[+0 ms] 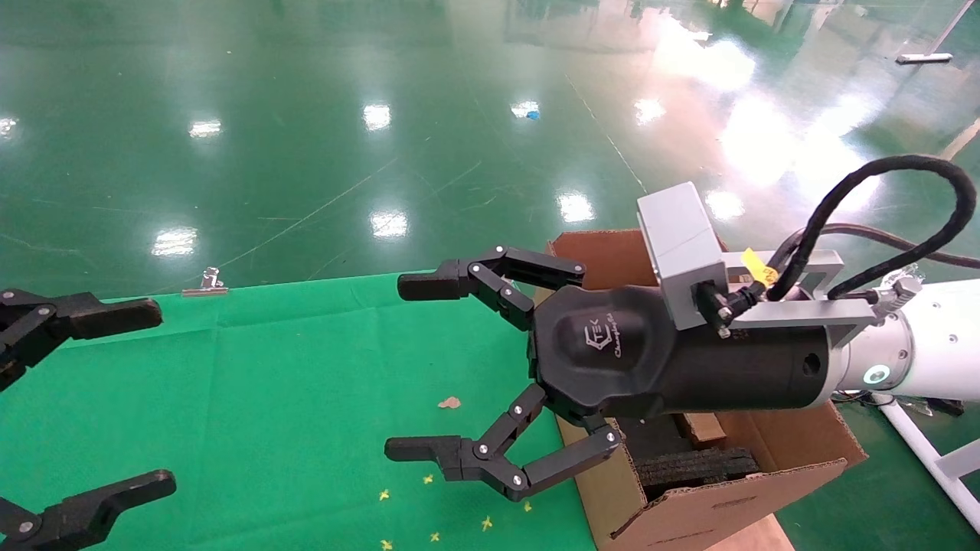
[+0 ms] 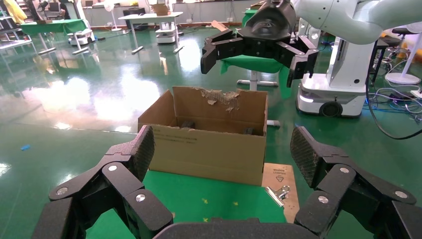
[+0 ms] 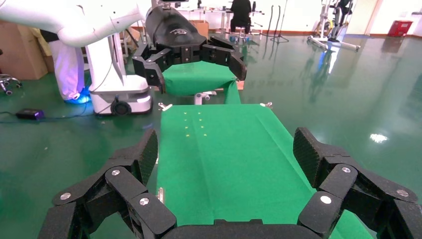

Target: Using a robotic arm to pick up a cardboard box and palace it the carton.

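Observation:
My right arm (image 1: 926, 352), white with a green-lit ring, reaches in from the right. Its black gripper (image 1: 417, 367) is open and empty over the green cloth, just left of the carton (image 1: 727, 490). The carton is large, brown and corrugated, with upright flaps, one torn ragged (image 2: 221, 97), and black foam (image 1: 697, 467) inside. A small brown corner (image 1: 700, 428) shows inside it under the gripper body; I cannot tell whether it is the small cardboard box. No small box lies on the cloth. My left gripper (image 1: 145, 398) is open and empty at the table's left edge.
The table is covered with green cloth (image 1: 268, 398) held by a metal binder clip (image 1: 205, 285). A small brown scrap (image 1: 449, 402) and yellow marks (image 1: 429, 505) lie on it. A brown board (image 2: 278, 179) lies beside the carton. Glossy green floor surrounds the table.

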Robot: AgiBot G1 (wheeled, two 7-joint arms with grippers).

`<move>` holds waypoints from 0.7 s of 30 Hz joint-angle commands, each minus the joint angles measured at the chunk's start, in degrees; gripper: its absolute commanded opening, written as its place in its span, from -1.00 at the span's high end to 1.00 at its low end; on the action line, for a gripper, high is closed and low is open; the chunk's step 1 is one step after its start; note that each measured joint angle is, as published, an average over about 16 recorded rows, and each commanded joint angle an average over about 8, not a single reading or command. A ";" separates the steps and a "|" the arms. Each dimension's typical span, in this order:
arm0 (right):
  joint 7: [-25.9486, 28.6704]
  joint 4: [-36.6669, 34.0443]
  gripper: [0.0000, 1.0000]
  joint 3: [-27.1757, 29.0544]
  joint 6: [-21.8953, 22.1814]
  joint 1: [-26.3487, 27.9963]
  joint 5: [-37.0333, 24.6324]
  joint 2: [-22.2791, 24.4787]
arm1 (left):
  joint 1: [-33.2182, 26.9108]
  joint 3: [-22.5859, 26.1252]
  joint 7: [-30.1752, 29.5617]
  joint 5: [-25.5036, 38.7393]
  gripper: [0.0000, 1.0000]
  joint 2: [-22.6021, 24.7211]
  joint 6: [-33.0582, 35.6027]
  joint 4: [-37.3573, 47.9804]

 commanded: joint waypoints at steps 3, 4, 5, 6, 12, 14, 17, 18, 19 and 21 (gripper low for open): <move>0.05 -0.16 -1.00 -0.20 0.07 0.18 -0.10 -0.03 | 0.00 0.00 0.00 0.00 -1.00 0.00 0.00 0.00; 0.06 -0.19 -1.00 -0.23 0.09 0.21 -0.13 -0.04 | 0.00 0.00 0.00 0.00 -1.00 0.00 0.00 0.00; 0.06 -0.22 -1.00 -0.26 0.10 0.23 -0.15 -0.04 | 0.00 0.00 0.00 0.00 -1.00 0.00 0.00 0.00; 0.07 -0.24 -1.00 -0.29 0.10 0.26 -0.18 -0.04 | 0.00 0.00 0.00 0.00 -1.00 0.00 0.00 0.00; 0.09 -0.35 -1.00 -0.41 0.14 0.38 -0.24 -0.06 | 0.00 0.00 0.00 0.00 -1.00 0.00 0.00 0.00; 0.10 -0.38 -1.00 -0.45 0.15 0.41 -0.25 -0.07 | 0.00 0.00 0.00 0.00 -1.00 0.00 0.00 0.00; 0.11 -0.41 -1.00 -0.49 0.16 0.44 -0.26 -0.08 | 0.00 0.00 0.00 0.00 -1.00 0.00 0.00 0.00; 0.12 -0.41 -1.00 -0.50 0.16 0.45 -0.26 -0.08 | 0.00 0.00 0.00 0.00 -1.00 0.00 0.00 0.00; 0.12 -0.42 -1.00 -0.51 0.17 0.46 -0.27 -0.09 | 0.00 0.00 0.00 0.00 -1.00 0.00 0.00 0.00; 0.13 -0.43 -1.00 -0.53 0.17 0.47 -0.27 -0.10 | 0.00 0.00 0.00 0.00 -1.00 0.00 0.00 0.00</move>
